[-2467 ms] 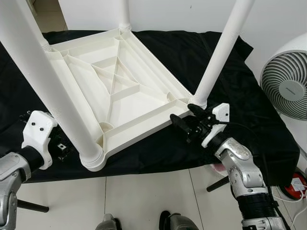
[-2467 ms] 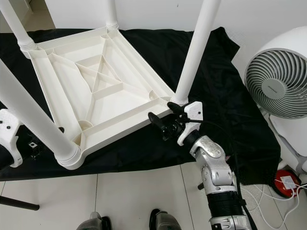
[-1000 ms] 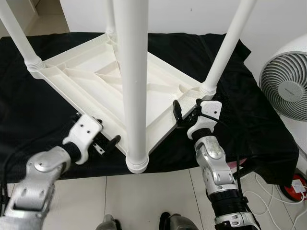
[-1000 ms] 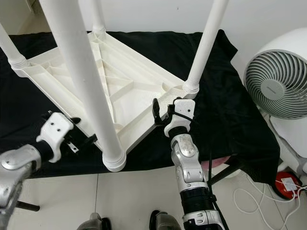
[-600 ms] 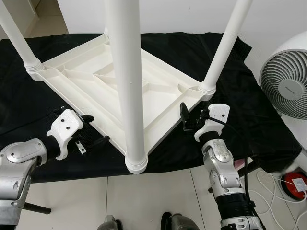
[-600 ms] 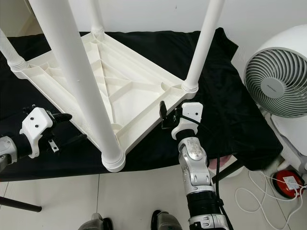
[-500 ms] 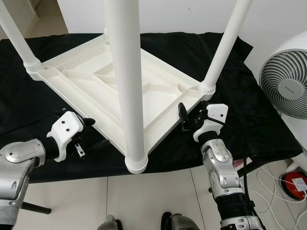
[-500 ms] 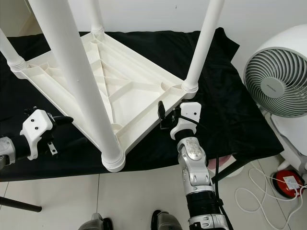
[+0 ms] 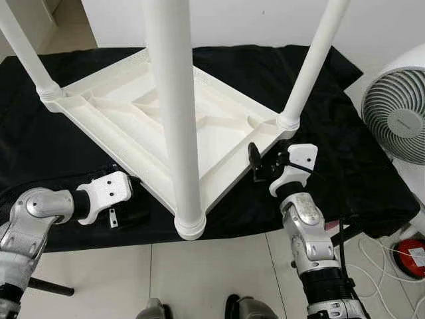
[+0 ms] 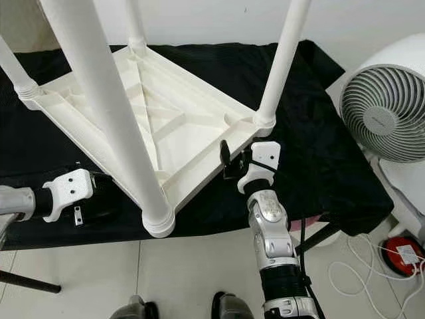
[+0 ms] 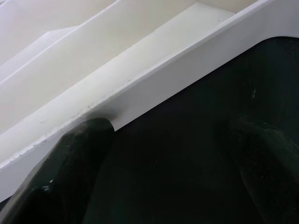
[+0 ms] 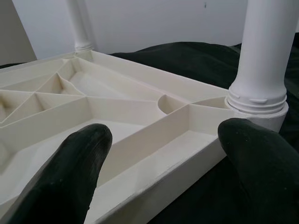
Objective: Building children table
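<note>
A white plastic children's table (image 9: 166, 126) lies upside down, four white round legs up, on a black cloth (image 9: 312, 153) over the worktop. Nearest, at seven o'clock, the left gripper (image 9: 136, 207) sits low on the cloth by the table's near edge, fingers spread wide, one finger (image 11: 79, 154) against the rim's outer side. At four o'clock the right gripper (image 10: 232, 159) has its fingers wide apart, straddling the edge beside a corner leg (image 10: 282, 60). At two o'clock stands a white round fan (image 10: 388, 100).
</note>
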Available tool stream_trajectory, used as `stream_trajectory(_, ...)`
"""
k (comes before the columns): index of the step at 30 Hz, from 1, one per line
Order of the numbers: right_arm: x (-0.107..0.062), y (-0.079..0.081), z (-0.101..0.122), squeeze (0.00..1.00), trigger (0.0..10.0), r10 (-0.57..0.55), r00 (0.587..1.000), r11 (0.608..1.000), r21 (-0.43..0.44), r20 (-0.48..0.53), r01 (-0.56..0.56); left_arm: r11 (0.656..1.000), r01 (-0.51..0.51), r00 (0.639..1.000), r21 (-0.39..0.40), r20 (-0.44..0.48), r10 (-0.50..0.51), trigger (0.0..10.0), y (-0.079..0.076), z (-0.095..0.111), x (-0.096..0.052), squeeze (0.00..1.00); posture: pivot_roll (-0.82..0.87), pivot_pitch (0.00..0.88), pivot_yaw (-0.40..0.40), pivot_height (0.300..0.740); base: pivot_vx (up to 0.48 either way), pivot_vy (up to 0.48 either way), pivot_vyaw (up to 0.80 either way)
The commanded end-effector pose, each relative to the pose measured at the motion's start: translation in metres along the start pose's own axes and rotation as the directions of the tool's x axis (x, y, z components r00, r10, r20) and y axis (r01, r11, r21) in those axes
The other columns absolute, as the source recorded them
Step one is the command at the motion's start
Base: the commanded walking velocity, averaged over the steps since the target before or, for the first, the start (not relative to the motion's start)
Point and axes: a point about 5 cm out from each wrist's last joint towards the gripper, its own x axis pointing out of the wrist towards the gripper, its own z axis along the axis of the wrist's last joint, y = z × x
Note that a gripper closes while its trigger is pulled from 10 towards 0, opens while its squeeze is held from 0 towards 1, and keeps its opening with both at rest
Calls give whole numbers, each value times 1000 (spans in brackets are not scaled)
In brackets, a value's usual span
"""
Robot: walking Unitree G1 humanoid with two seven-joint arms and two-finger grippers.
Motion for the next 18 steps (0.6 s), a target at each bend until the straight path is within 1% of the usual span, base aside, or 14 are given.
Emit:
stream_trajectory(1, -5, 0, -3, 0, 10000, -5, 1000, 1000, 2, -6, 5, 1000, 3, 1000, 25, 0, -3, 10000, 5, 1, 0, 0, -77, 133, 56, 740, 0, 0, 0)
stream_trajectory(3, -6, 0, -4, 0, 10000, -6, 1000, 1000, 3, -7, 6, 999, 4, 1000, 33, 1, -4, 10000, 7, 2, 0, 0, -77, 133, 56, 740, 0, 0, 0)
stream_trajectory(5, -10, -1, -6, 0, 10000, -14, 1000, 1000, 4, -17, 14, 999, 0, 1000, 52, -1, 0, 10000, 14, 3, -5, 0, -80, 130, 62, 740, 0, 0, 0)
stream_trajectory(6, -10, -1, -6, 0, 10000, -14, 1000, 1000, 4, -17, 14, 999, 0, 1000, 52, -1, 0, 10000, 14, 3, -5, 0, -80, 130, 62, 740, 0, 0, 0)
stream_trajectory(8, -13, -1, -8, 0, 10000, -18, 1000, 1000, 3, -24, 18, 997, -4, 1000, 73, -3, 5, 10000, 20, 3, -11, 0, -82, 126, 65, 740, 0, 0, 0)
stream_trajectory(9, -14, -1, -9, 0, 10000, -19, 999, 1000, 3, -27, 19, 996, -18, 1000, 87, 0, 18, 10000, 27, 4, -15, 0, -82, 126, 65, 740, 0, 0, 0)
stream_trajectory(10, -14, -1, -9, 0, 10000, -19, 999, 1000, 3, -27, 19, 996, -18, 1000, 87, 0, 18, 10000, 27, 4, -15, 0, -82, 126, 65, 740, 0, 0, 0)
stream_trajectory(11, -14, -1, -10, 0, 10000, -20, 999, 1000, 3, -28, 20, 996, -21, 1000, 90, 0, 21, 10000, 30, 5, -17, 0, -82, 121, 70, 740, 0, 0, 0)
stream_trajectory(15, -13, -1, -10, 0, 10000, -20, 999, 1000, 2, -27, 21, 995, -15, 1000, 94, -4, 15, 10000, 34, 6, -16, 0, -82, 121, 70, 740, 0, 0, 0)
stream_trajectory(18, -12, -1, -10, 0, 10000, -22, 999, 1000, 1, -25, 22, 994, -6, 1000, 112, 11, 5, 10000, 37, 8, -11, 0, -89, 115, 75, 740, 0, 0, 0)
